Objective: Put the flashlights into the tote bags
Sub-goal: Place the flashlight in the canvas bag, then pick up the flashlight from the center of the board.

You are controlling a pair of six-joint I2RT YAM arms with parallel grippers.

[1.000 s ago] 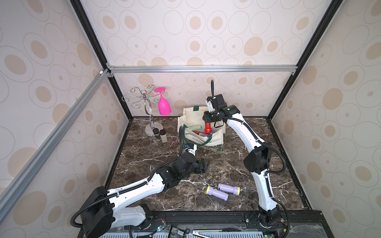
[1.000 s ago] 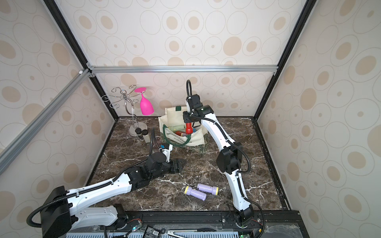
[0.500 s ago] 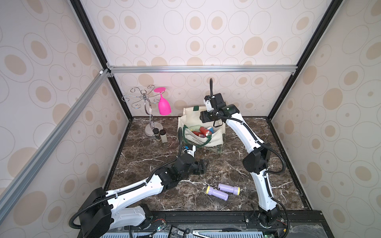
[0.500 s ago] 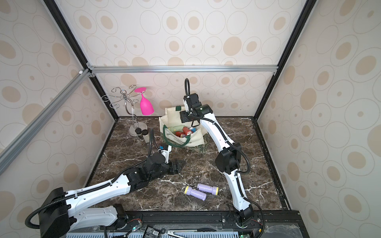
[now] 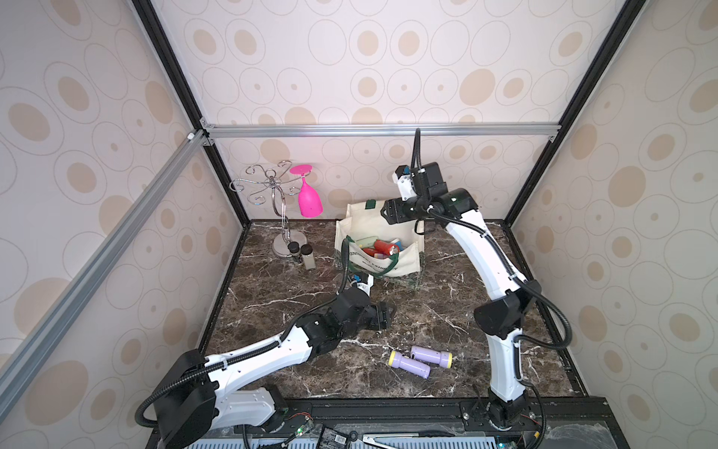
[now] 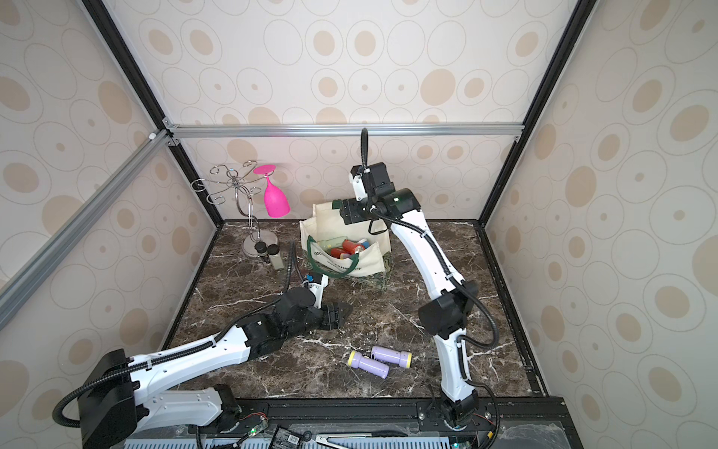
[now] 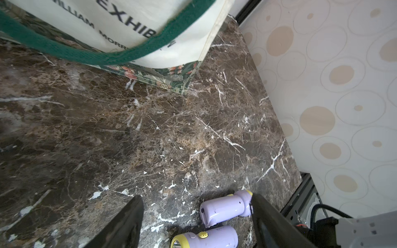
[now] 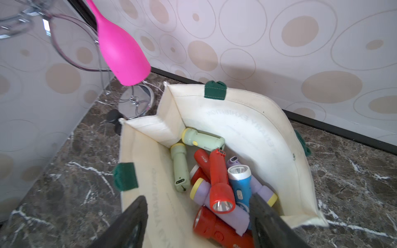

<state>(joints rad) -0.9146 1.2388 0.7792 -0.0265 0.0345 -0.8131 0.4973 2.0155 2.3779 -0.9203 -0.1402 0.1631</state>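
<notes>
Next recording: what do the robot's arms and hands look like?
The left arm and right arm have white shell links with black joint housings. Black ribbed cables loop alongside each. The left hand and right hand are black, each with two flat, tapered fingers.

L-ARM: you're reaching your left arm [image 5: 256,355] low and forward, left gripper [image 5: 386,315] tipped downward, jaws standing wide apart | R-ARM: you're stretching your right arm [image 5: 481,252] high and far back, wrist tipping the right gripper [image 5: 386,212] downward, jaws gaping wide, gripping nothing
</notes>
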